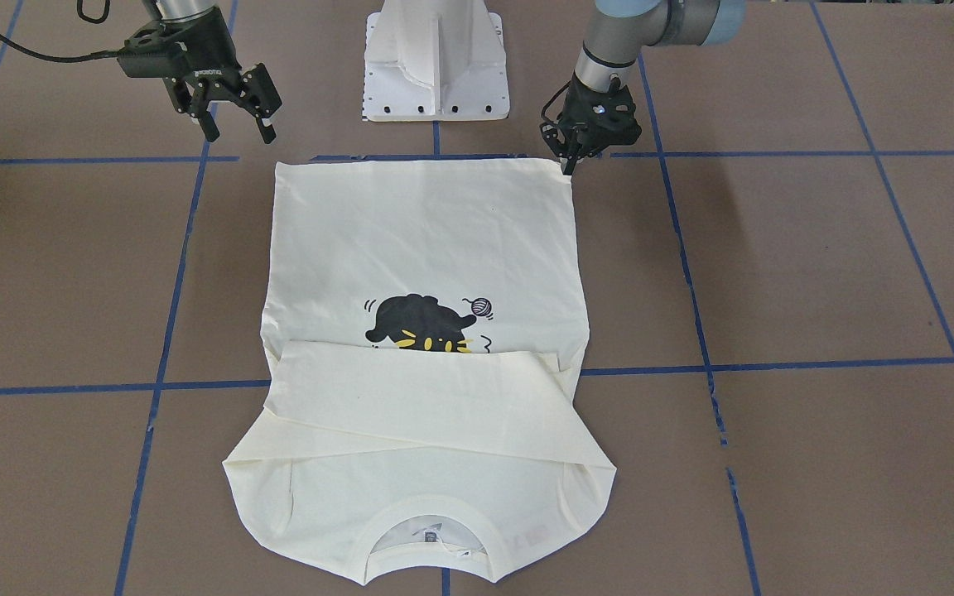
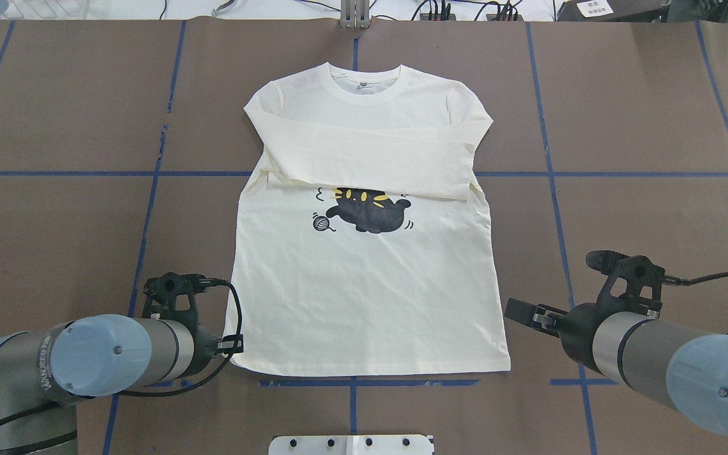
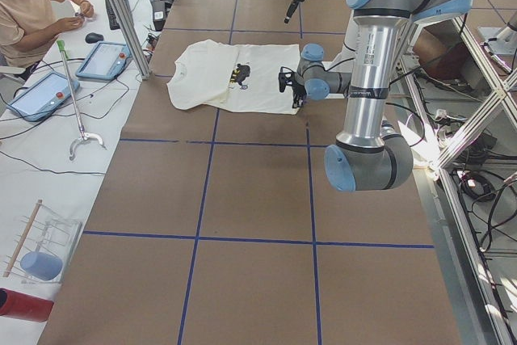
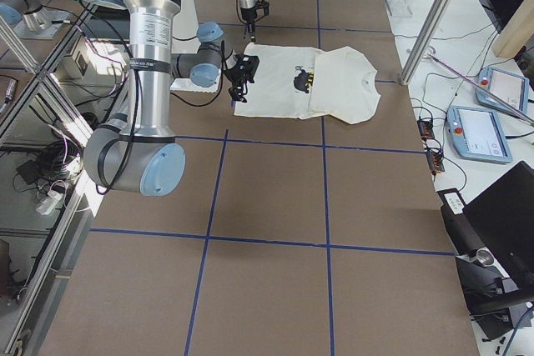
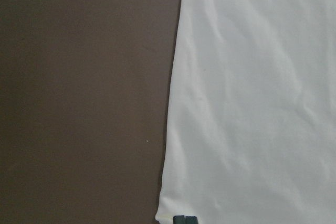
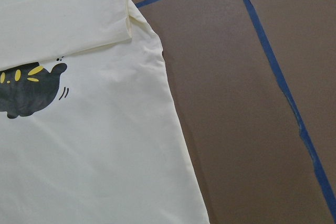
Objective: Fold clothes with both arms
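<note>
One garment: your cream long-sleeved T-shirt [image 2: 364,303] lies flat, print up, on the brown table with blue tape lines [image 2: 642,114], collar far from the robot.
Sleeves [image 2: 370,155]: both folded across the chest, covering the top of the black cat print [image 2: 370,215].
Left gripper [image 1: 570,164]: black, jaws narrow, tips at one hem corner; if they pinch cloth, you cannot tell.
Right gripper [image 1: 239,132]: black, jaws wide, holding nothing, near the other corner.
Writing: "ROBOTIQ" on the right gripper; neck label [image 1: 430,536] unreadable.
</note>
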`<action>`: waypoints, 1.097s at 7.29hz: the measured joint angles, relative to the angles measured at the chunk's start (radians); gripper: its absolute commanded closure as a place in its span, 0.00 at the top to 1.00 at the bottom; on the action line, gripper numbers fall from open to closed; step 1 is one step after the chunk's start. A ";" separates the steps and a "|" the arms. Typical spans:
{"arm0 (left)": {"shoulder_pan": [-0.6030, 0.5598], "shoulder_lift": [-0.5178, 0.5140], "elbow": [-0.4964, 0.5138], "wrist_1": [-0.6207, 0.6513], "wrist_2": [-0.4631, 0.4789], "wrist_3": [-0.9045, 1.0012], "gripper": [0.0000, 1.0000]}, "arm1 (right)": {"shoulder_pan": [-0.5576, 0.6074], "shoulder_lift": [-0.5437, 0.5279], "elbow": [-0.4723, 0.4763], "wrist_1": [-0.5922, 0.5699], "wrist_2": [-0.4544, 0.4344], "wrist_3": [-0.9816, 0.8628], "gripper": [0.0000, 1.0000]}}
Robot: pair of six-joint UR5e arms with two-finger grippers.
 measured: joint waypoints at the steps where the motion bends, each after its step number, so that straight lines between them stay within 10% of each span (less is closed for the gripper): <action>1: -0.001 0.000 -0.003 0.000 0.005 0.000 0.00 | -0.001 -0.003 -0.009 0.010 -0.003 0.009 0.84; 8: 0.003 0.001 -0.013 0.000 0.052 -0.002 0.00 | -0.111 0.073 -0.184 0.015 -0.135 0.087 0.61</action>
